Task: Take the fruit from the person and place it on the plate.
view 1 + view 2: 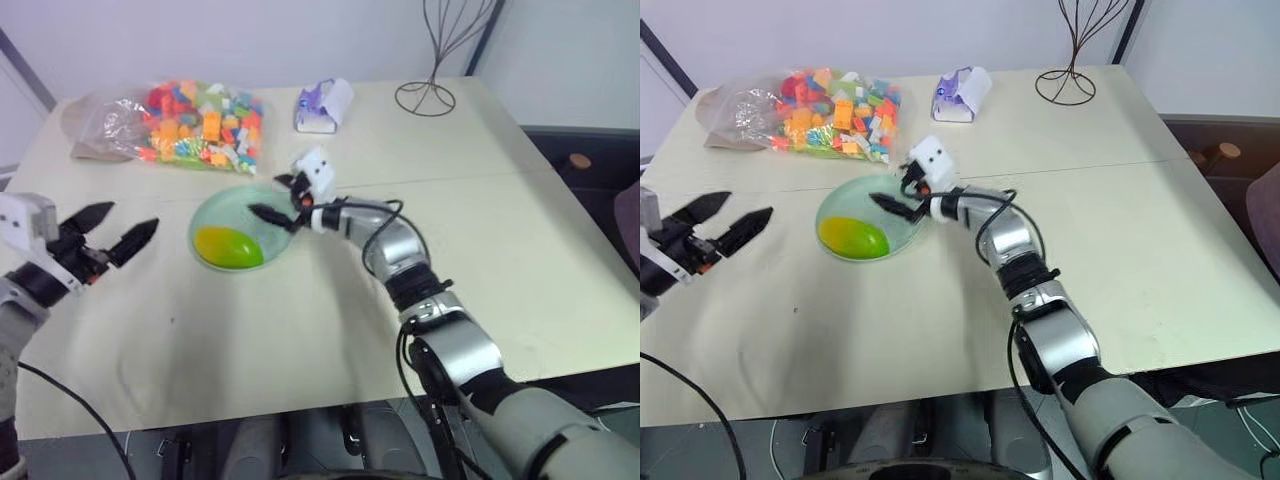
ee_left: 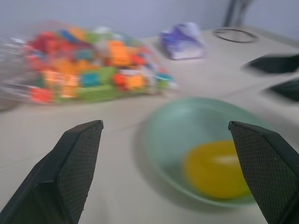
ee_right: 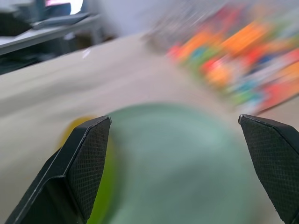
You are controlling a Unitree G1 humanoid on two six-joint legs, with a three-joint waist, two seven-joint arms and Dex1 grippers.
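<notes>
The yellow-green fruit (image 1: 228, 247) lies on the pale green plate (image 1: 232, 204), toward its near left side. My right gripper (image 1: 268, 197) hovers over the plate's right rim, a little right of the fruit. It is open with nothing between its fingers. In the right wrist view the plate (image 3: 177, 163) spreads between the spread fingers and the fruit (image 3: 100, 205) shows beside one of them. My left gripper (image 1: 132, 217) stands open and empty left of the plate, pointing toward it. The left wrist view shows the fruit (image 2: 215, 170) resting on the plate (image 2: 187, 126). The person is out of view.
A clear bag of coloured toy blocks (image 1: 200, 125) lies behind the plate. A purple-and-white packet (image 1: 322, 105) and a wire stand (image 1: 430, 90) sit at the table's far side. Bare tabletop (image 1: 300, 330) stretches toward the near edge.
</notes>
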